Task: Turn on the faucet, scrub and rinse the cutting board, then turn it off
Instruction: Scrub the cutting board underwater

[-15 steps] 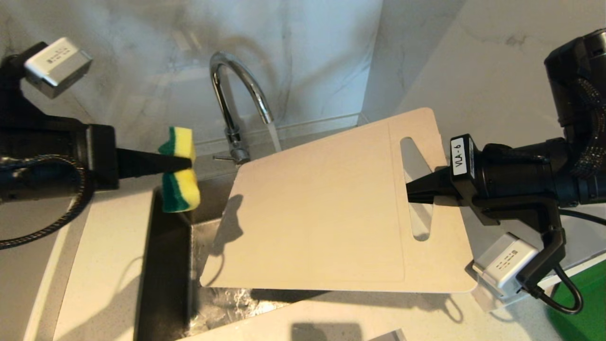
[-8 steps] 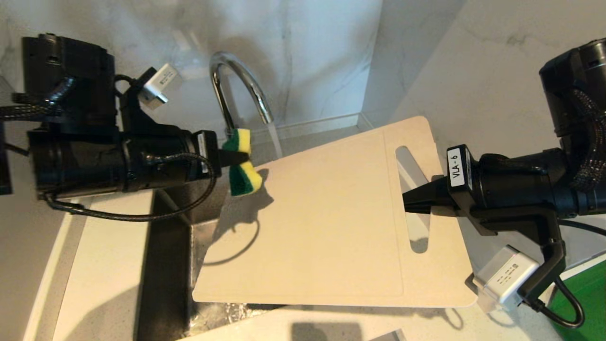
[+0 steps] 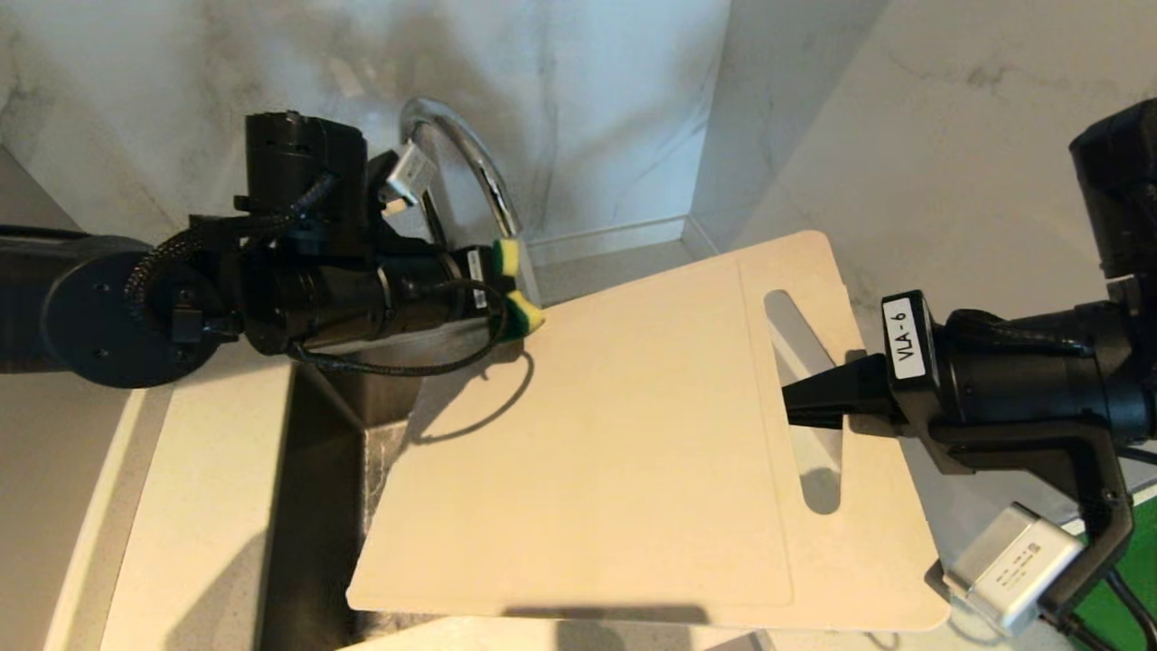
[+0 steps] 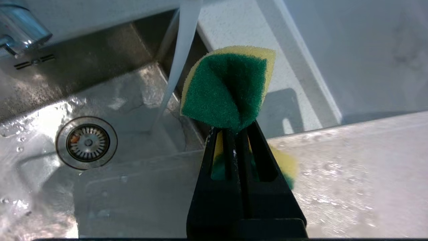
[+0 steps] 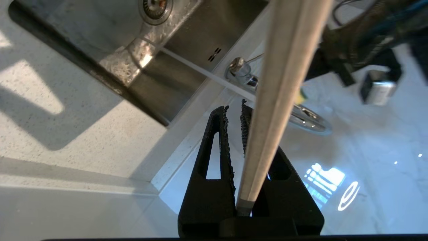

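1. Cutting board [image 3: 597,452] held tilted over the sink [image 3: 312,470], its far left corner near the faucet [image 3: 461,149]; near edge hangs over the front rim of the worktop [image 3: 190,506].
2. Right gripper [image 3: 795,402] clamped on the board at the handle slot [image 3: 804,398], fingers closed on the board's edge; right wrist view shows the board edge-on between them.
3. Left gripper [image 3: 493,285] pinched tight on a folded green-and-yellow sponge [image 3: 515,289], sponge at the board's far left corner, touching or just above it, cannot tell.
4. Water stream [image 4: 180,50] runs from the spout into the sink just beside the sponge; wet sink floor, drain [image 4: 87,142] well to the side.
5. Left arm crosses in front of the faucet, hiding its base and lever in the head view.
6. Marble wall behind; green flat board [image 3: 1134,579] at the right edge of the worktop, mostly behind the right wrist camera.
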Controlling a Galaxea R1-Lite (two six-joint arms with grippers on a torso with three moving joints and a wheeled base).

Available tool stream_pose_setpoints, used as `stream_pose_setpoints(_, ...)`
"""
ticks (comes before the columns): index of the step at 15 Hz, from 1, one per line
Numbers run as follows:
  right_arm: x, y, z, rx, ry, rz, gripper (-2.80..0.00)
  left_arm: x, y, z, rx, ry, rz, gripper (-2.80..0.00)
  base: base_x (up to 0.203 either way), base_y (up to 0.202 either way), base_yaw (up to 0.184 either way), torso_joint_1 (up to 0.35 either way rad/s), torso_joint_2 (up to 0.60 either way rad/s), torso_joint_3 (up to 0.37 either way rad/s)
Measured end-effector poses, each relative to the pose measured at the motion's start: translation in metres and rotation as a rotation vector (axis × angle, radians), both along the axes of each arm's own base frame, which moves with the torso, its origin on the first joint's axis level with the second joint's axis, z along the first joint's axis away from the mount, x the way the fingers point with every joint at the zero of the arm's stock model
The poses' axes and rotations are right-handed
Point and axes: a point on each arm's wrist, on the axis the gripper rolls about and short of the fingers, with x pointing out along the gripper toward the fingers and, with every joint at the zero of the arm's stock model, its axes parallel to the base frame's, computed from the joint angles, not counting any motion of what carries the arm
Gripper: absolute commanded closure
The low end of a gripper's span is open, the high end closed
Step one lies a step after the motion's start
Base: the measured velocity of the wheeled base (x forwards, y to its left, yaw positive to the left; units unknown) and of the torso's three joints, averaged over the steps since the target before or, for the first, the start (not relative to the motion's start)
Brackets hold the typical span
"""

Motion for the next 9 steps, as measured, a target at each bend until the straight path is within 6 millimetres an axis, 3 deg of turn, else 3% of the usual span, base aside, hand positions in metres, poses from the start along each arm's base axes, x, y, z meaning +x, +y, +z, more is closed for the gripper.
stream_pose_setpoints(5, -0.006, -0.002, 0.004, 0.013, -0.007, -0.003, 0.00, 0.003, -0.002, -0.014, 0.036, 0.034, -0.003, 0.00, 0.000, 0.000, 0.000, 0.000, 0.00, 0.000)
stream_pose_setpoints(9, -0.008, -0.002, 0.005, 0.017, -0.016, -0.004, 0.00, 0.001, 0.018, -0.020, 0.068, 0.051, 0.027, 0.00, 0.000, 0.000, 0.000, 0.000, 0.00, 0.000)
